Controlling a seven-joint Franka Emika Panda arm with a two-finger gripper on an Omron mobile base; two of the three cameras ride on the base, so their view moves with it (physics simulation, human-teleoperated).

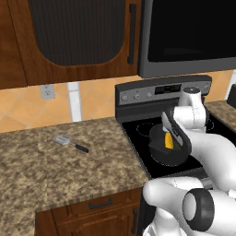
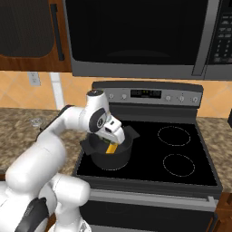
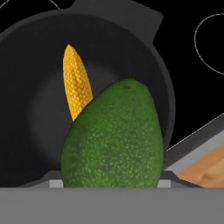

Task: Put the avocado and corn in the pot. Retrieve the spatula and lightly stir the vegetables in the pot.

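Brightness: even, flat rendered light; no single source can be told.
Shadows: faint, soft.
Dark areas: stovetop [image 2: 181,158] and pot [image 3: 35,109] interior near black, little detail.
Glare: none.
Sharpness: slightly soft, pixelated edges; close avocado [image 3: 113,140] stays crisp.
Distortion: none.

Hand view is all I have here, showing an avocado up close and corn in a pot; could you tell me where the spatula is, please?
Observer: The spatula lies flat on the stone counter, to the left of the stove, with its slotted head pointing away from the stove.
Operator: Thank you. Where is the hand relative to the pot?
Observer: The gripper hangs right over the pot's opening, pointing down into it.
Operator: And where on the stove does the pot stand?
Observer: On the front left burner, the one nearest the counter with the spatula.
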